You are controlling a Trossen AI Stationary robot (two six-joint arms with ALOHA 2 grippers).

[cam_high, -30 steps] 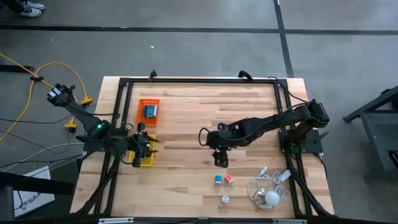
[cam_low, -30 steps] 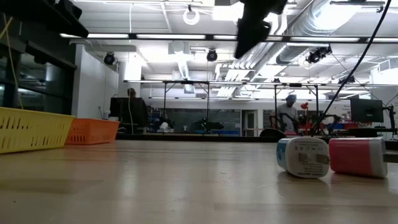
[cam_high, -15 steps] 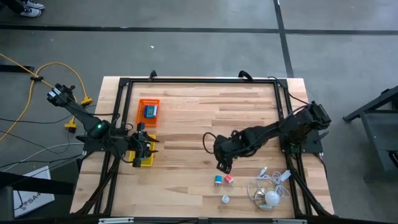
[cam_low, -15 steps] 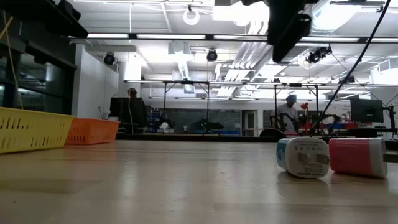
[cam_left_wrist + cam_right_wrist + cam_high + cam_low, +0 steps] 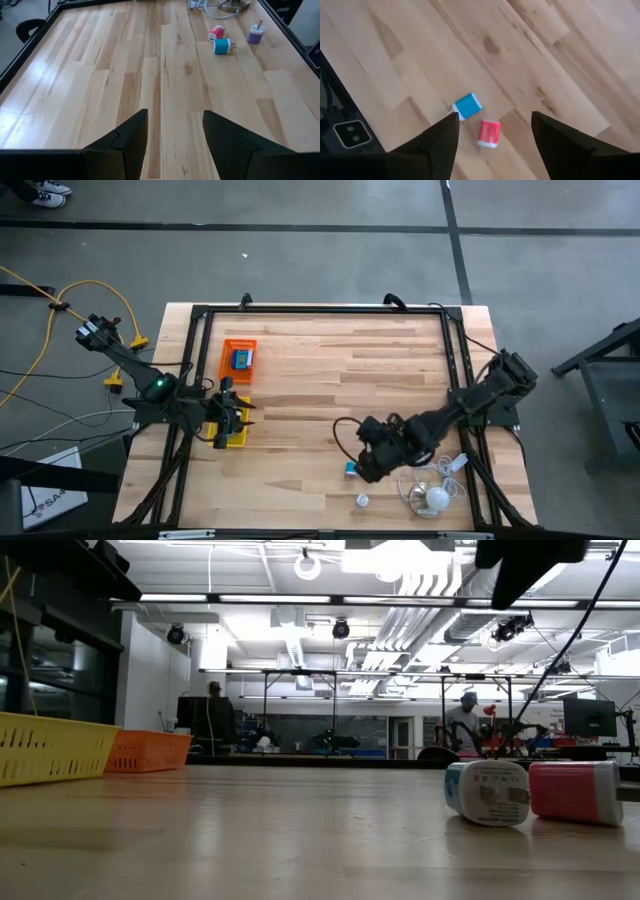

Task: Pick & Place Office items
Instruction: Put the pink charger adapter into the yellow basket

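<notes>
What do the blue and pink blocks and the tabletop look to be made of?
Blue block and pink block: probably moulded plastic, smooth coloured shells with white end faces. Tabletop: wood, jointed planks with visible grain and a knot, lightly glossy.

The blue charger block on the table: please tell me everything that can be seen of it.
The blue charger block is a small boxy piece that looks like plastic, blue with a white end where short prongs stick out. It lies on its side on the bare wooden table, close beside the pink block but apart from it. The right gripper hangs open above the two, touching neither.
</notes>
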